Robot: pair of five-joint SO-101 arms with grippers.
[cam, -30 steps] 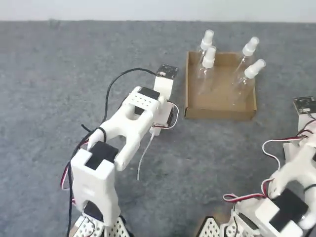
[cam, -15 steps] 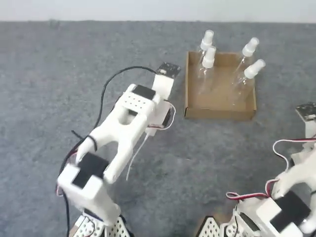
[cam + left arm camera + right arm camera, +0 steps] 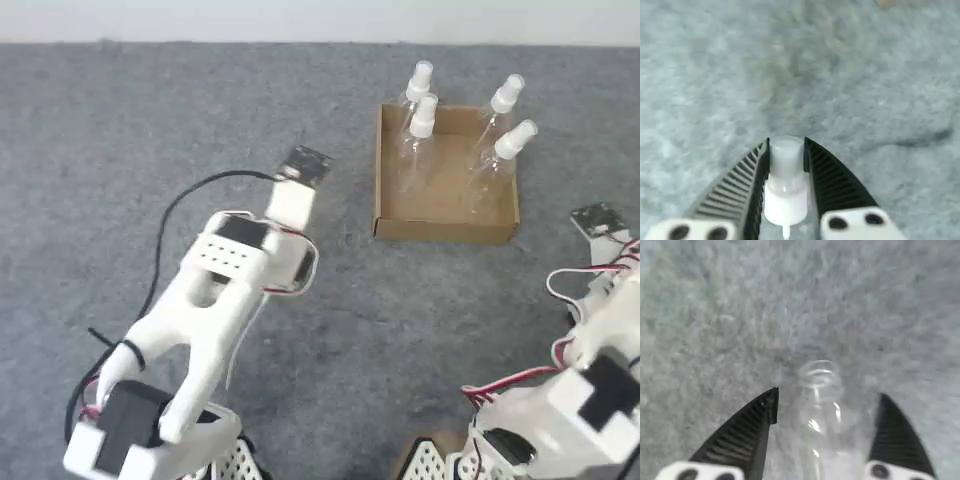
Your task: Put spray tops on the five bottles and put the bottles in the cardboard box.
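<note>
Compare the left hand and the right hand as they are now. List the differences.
1. The left hand is shut; the right hand is partly open.
2. The left hand grips a white spray top; the right hand has a clear, uncapped bottle between its fingers, with a gap on each side.
Shared: both hands have black ribbed fingers, and each has one of the task's parts between them.

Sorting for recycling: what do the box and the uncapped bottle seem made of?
Shallow brown box: likely cardboard, matte, with raw tan edges. Uncapped clear bottle: probably glossy transparent plastic, perhaps glass; the grey surface shows through it, with bright glints.
</note>
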